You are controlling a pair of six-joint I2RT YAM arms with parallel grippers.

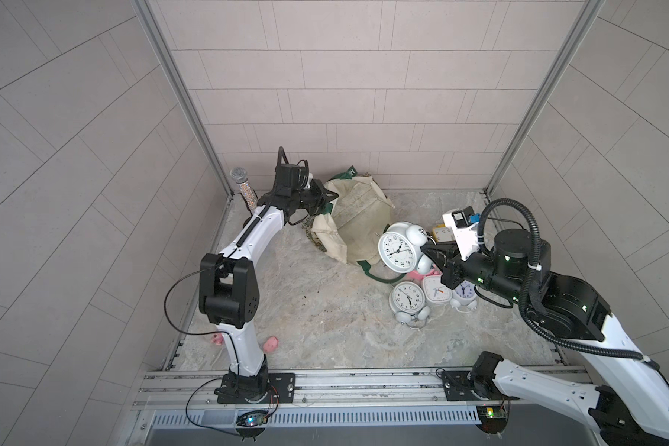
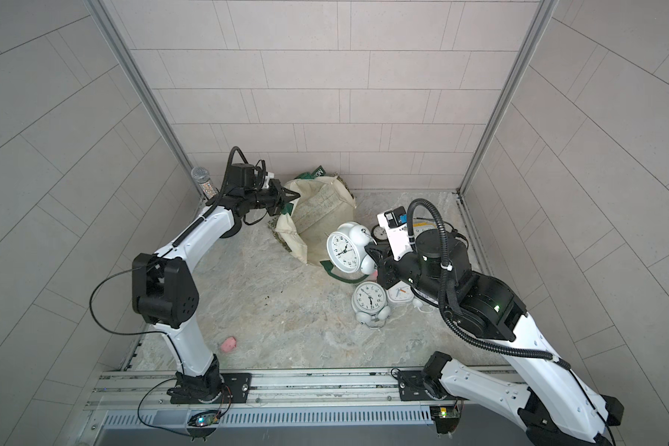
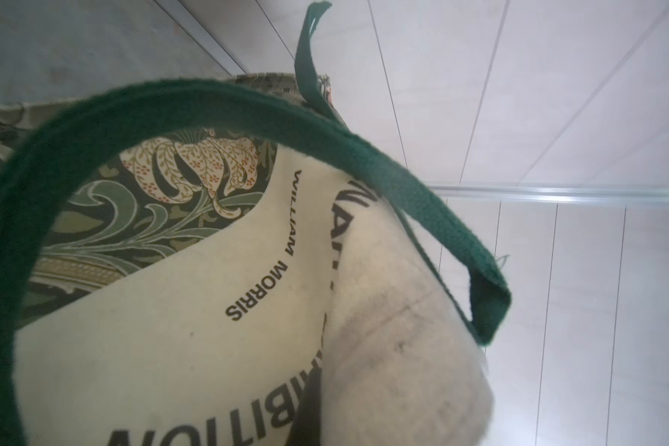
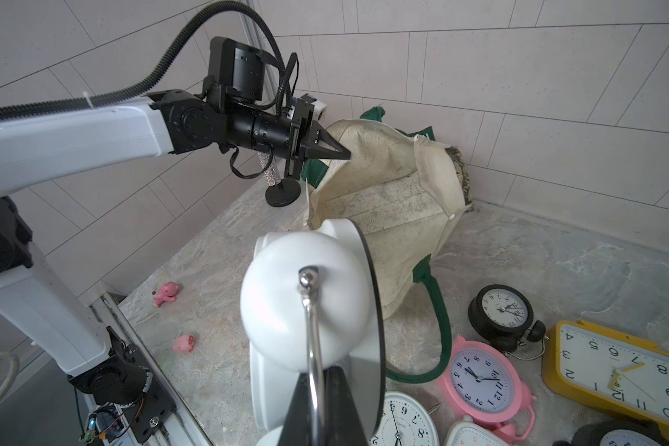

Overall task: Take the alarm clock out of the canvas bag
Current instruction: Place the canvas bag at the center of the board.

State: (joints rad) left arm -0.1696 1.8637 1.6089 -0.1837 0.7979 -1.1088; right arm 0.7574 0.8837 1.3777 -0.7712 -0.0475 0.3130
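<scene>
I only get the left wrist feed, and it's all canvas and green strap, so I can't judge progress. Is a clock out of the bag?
Observer: Looks so. The right tool is shut on the wire handle of a white twin-bell clock, held in the air in front of the mouth of the bag.
Operator: What is my left tool doing?
Observer: The left tool is shut on the bag's top edge, holding the mouth up.
Operator: Where might the clock go down?
Observer: Other clocks already lie on the table by the right arm, among them a pink clock and a yellow clock.
</scene>
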